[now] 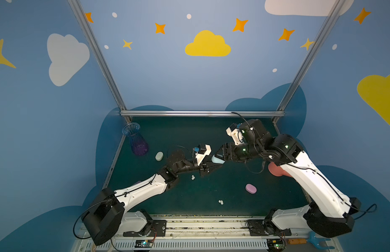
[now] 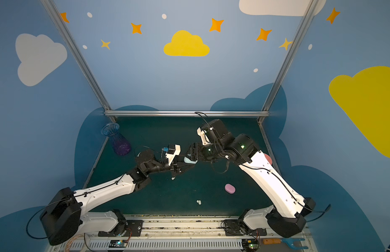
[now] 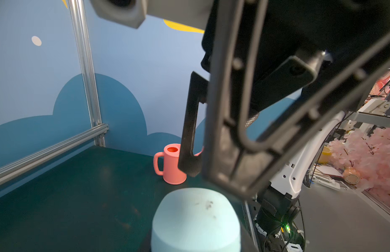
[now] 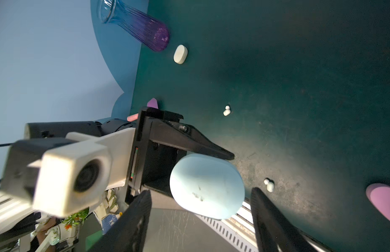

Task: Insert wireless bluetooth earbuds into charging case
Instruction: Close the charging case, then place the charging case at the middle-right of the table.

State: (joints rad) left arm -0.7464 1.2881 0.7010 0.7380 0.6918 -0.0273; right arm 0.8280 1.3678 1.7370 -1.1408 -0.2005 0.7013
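Note:
A pale blue oval charging case (image 1: pixel 218 160) (image 4: pixel 207 187) hangs above the middle of the green table. My left gripper (image 1: pixel 219 164) is shut on it. In the left wrist view the case (image 3: pixel 196 220) fills the lower edge and hides the jaws. My right gripper (image 4: pixel 200 192) is open. Its two black fingers (image 4: pixel 263 209) stand on either side of the case, apart from it. Two white earbuds (image 1: pixel 193 177) (image 4: pixel 226 110) lie on the table below the left gripper. Another pair of earbuds (image 1: pixel 221 202) (image 4: pixel 269 185) lies nearer the front.
A whitish case (image 1: pixel 159 156) lies at mid left next to a blue-purple glass vase (image 1: pixel 136 139) standing upright. A lilac case (image 1: pixel 251 188) lies at front right. A pink mug (image 3: pixel 171 163) stands by the right wall, partly under the right arm. An aluminium rail (image 1: pixel 200 113) bounds the back.

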